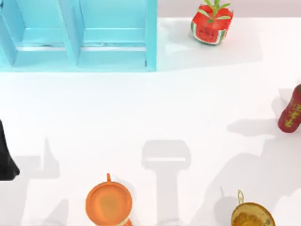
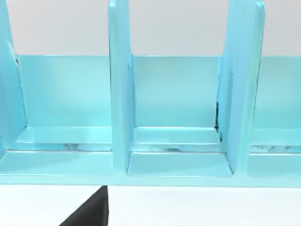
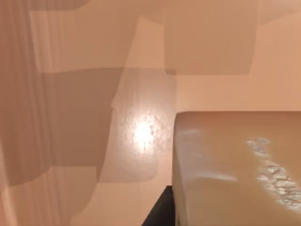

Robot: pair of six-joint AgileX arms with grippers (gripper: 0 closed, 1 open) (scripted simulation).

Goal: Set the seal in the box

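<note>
Close under right wrist camera: seal [image 3: 235, 165], whitish markings up

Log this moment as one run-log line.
seal: close under right wrist camera, not in box | box: top-left of table, compartments bare | left arm: parked at left edge | pot: top-right

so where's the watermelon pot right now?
In the top view the watermelon pot stands at the table's far edge, right of centre, just right of the blue box and well up from the red bottle.
</note>
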